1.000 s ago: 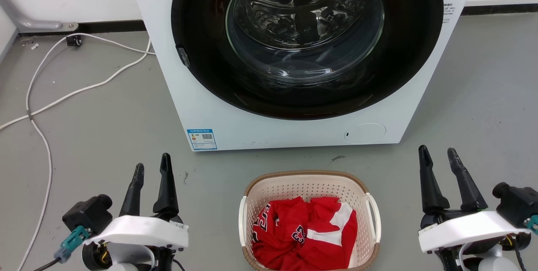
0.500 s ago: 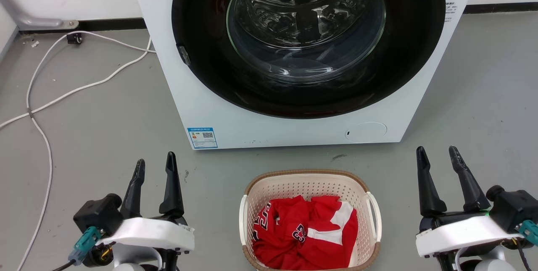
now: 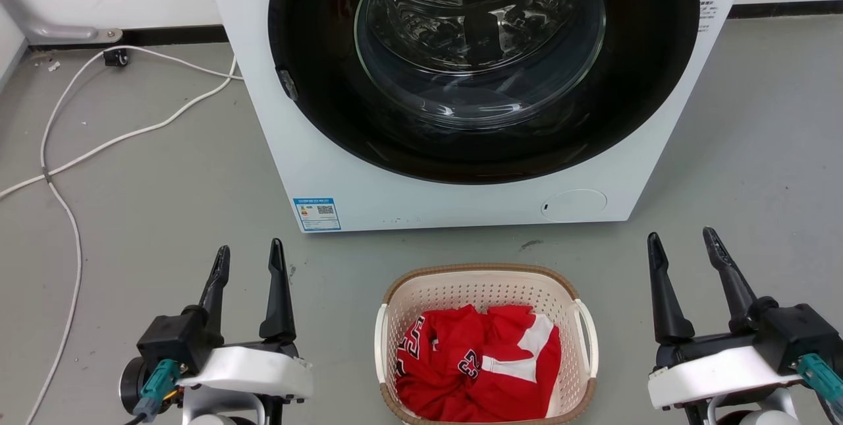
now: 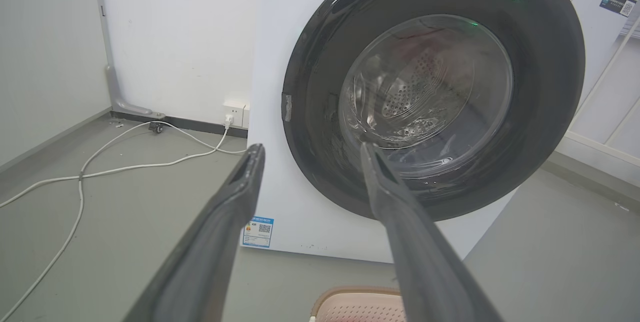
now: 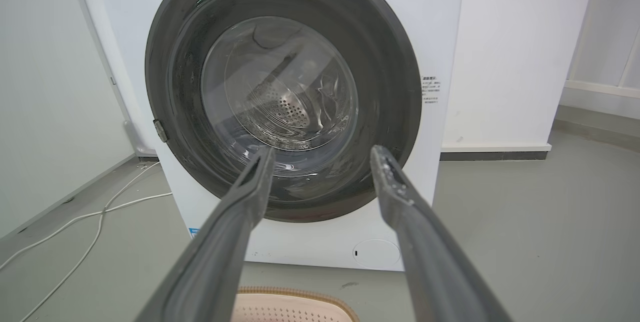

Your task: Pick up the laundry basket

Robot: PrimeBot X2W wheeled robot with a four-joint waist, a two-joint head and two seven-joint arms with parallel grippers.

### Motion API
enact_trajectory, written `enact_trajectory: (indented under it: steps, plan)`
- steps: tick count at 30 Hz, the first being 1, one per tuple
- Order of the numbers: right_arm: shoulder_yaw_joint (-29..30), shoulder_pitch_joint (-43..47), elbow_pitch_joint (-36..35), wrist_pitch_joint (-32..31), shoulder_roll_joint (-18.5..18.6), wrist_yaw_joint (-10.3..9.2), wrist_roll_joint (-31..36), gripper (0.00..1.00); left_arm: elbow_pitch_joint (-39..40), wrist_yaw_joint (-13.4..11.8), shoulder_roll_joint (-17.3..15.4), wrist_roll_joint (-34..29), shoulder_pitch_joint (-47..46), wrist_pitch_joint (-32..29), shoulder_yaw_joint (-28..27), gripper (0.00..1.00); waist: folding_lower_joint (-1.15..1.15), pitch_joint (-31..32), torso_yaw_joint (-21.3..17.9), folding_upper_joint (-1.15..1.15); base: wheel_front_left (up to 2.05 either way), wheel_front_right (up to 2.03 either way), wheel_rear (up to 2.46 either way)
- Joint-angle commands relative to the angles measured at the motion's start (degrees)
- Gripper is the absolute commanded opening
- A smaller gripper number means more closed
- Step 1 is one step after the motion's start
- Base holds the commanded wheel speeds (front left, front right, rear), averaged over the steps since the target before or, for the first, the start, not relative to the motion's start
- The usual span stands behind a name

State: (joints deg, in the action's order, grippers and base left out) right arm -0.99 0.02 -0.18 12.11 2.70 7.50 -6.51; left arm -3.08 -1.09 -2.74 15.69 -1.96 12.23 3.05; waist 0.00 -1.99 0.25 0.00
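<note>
The laundry basket sits on the grey floor at 6 o'clock in the head view, near the white washing machine that stands at its 12 o'clock. A crumpled red jersey lies inside it. The left gripper is at the basket's 9 o'clock and the right gripper at its 3 o'clock, both apart from its white side handles. Each has its two dark fingers spread with nothing between them, pointing toward 12 o'clock. A white cable trails over the floor at 10 o'clock
</note>
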Motion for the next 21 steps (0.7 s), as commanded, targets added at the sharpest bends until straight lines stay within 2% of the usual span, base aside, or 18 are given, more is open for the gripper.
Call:
enact_trajectory:
  steps: [1, 21]
  plan:
    - [-0.1, 0.2, -0.7, 0.6, 0.3, -0.02, 1.5, 1.0, 0.6, -0.4, -0.2, -1.3, 0.6, 0.4, 0.1, 1.0, 0.0, 0.0, 0.0, 0.0, 0.0, 0.0, 0.0]
    - [0.0, 0.9, -1.4, 2.7, 0.3, -0.02, 10.6, 1.0, 0.7, -1.4, -0.2, -10.4, 1.0, 2.7, 1.0, 1.0, 0.0, -0.3, 0.1, 0.0, 0.0, 0.0, 0.0]
